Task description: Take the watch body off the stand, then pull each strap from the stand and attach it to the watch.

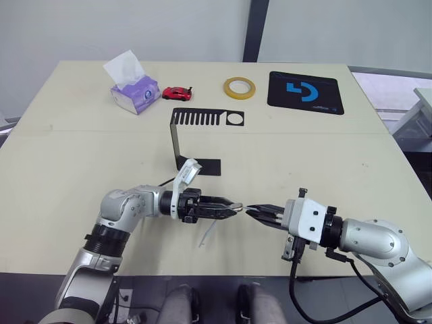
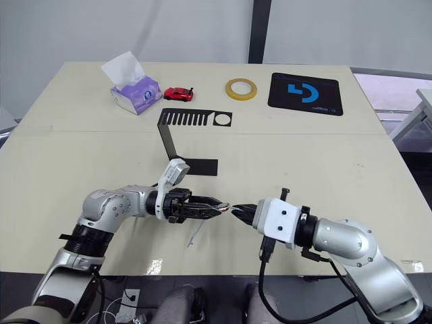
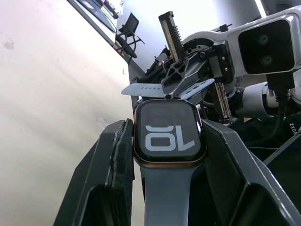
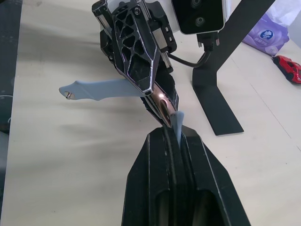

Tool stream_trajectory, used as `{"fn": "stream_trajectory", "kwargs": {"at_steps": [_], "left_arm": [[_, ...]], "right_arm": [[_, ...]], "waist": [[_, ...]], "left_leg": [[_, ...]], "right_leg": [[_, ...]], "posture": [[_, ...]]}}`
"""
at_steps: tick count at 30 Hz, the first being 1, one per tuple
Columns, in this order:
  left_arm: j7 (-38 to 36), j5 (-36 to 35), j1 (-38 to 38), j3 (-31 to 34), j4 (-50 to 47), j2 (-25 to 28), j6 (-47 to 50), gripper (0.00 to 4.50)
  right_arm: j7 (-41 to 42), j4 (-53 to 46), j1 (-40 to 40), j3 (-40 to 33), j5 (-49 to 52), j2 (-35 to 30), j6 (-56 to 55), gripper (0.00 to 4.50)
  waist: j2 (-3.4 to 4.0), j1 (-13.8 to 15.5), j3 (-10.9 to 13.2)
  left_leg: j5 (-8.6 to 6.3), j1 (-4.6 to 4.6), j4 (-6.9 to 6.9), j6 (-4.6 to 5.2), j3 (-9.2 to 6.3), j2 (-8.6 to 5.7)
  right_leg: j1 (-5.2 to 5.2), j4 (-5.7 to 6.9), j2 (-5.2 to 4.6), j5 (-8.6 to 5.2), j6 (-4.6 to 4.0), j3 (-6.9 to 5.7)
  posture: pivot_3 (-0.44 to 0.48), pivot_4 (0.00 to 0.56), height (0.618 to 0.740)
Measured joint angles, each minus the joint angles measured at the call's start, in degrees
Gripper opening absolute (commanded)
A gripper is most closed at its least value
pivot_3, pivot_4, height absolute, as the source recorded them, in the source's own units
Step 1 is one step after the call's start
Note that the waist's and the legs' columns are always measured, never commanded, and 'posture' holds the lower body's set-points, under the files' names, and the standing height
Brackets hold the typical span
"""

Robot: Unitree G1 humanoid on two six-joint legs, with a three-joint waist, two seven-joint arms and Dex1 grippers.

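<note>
Left claw (image 1: 233,208) clamps watch body (image 3: 168,137); right claw (image 1: 251,211) pinches a half-hidden strap (image 4: 177,123).

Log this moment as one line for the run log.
left gripper: shut on watch body, one strap attached | right gripper: shut on second strap, at the watch | stand: bare

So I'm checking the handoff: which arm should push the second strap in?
Right: the right gripper pinches the loose strap at the watch body, which the left gripper clamps.
</note>
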Motion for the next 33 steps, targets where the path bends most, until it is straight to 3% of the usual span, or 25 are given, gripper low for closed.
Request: {"fn": "stream_trajectory", "kwargs": {"at_steps": [33], "left_arm": [[1.15,-0.04,0.00,0.34,0.17,-0.45,1.27,1.75]], "right_arm": [[1.27,0.67,0.34,0.28,-2.25,0.63,-2.83,0.00]], "waist": [[0.00,0.01,0.00]], "left_leg": [[0.00,0.00,0.01,0.00,0.00,0.00]], "right_leg": [[0.00,0.01,0.00,0.00,0.00,0.00]], "posture": [[0.000,0.150,0.740]]}}
